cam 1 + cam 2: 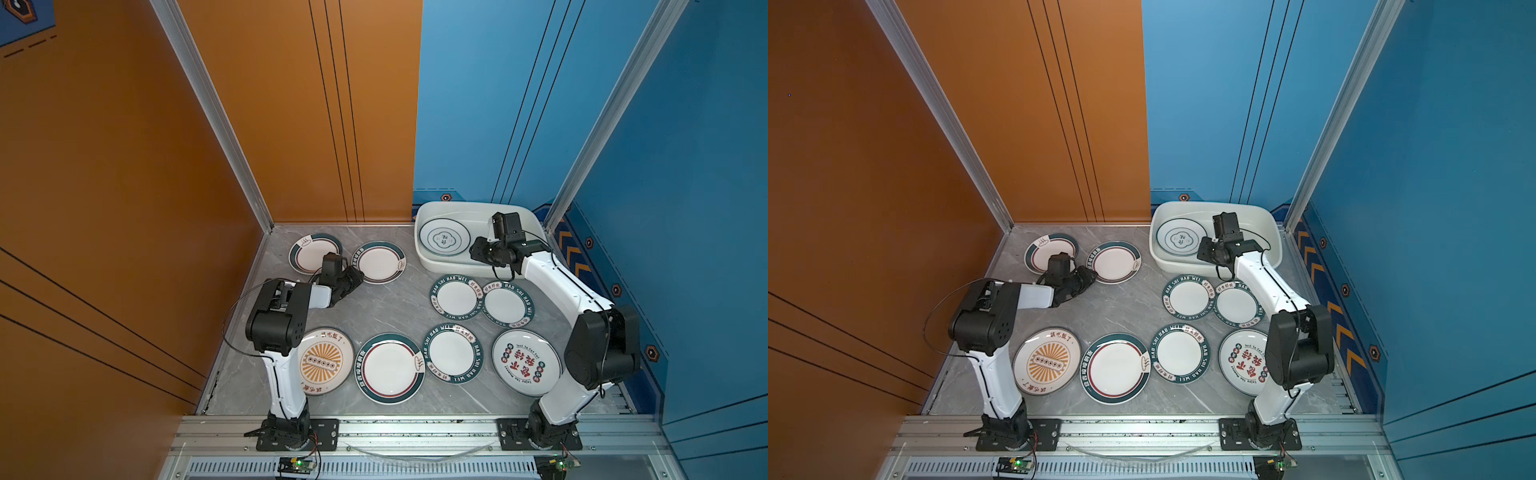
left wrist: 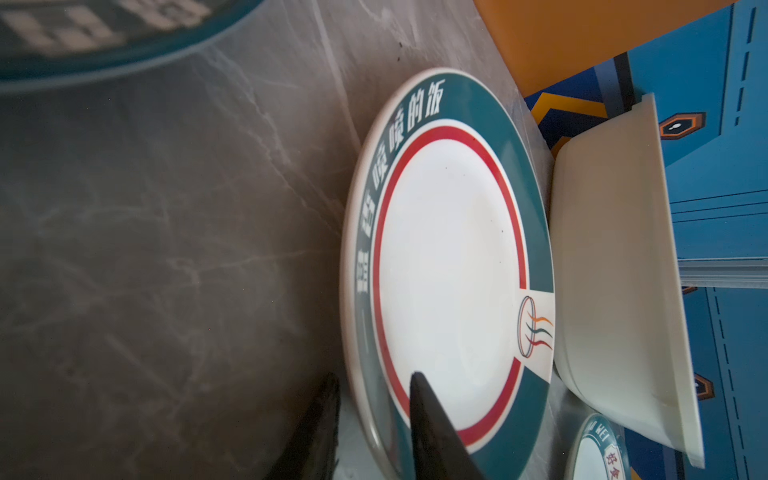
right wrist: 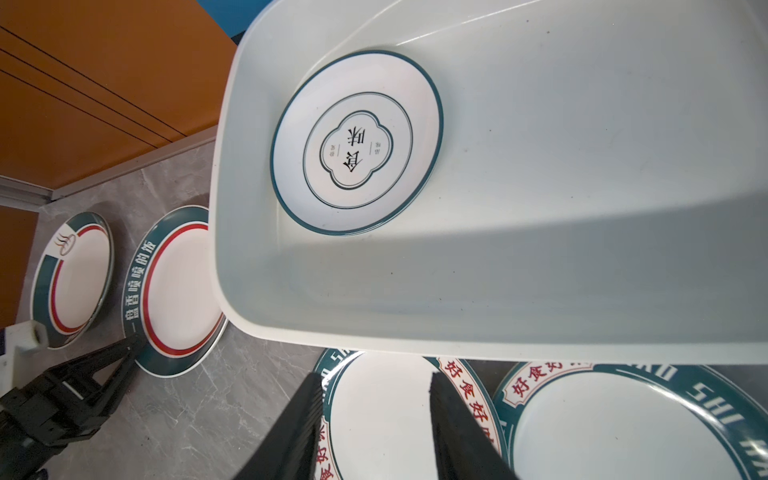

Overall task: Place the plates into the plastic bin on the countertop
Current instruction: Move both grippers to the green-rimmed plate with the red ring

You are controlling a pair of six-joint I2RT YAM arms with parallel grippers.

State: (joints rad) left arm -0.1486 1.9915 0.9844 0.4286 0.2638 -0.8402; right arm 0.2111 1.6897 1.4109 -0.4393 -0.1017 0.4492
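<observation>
Left wrist view: the left gripper (image 2: pixel 374 380) straddles the near edge of the red-ringed plate (image 2: pixel 449 257). One finger (image 2: pixel 432 424) lies over the green band and its partner sits outside the rim, low by the countertop (image 2: pixel 166 249).
Left grip: the jaws stand narrow around the rim, but you cannot tell whether they pinch it yet.
Right gripper: the right gripper (image 3: pixel 374 376) has its jaws apart and empty, and it hangs at the near side of the plastic bin (image 3: pixel 540 291).
Plate position: it lies flat at the back of the countertop, just beside the bin's left wall.
Bin contents: one clover-marked plate (image 3: pixel 357 143) rests on the floor toward the left end, and the rest of the floor is bare.
Likely feel: the plate looks rigid and glossy, so expect it to be slick between the pads and prone to chipping if knocked.
Where to hold: the raised rim is your only purchase. Get the lower finger properly under the lip before you lift.
Lift behaviour: held at one edge, the plate will probably droop and swing, so carry it slowly.
Watch for: the bin's rolled rim. Clear the plate's far edge over it, then set the plate down rather than dropping it.
</observation>
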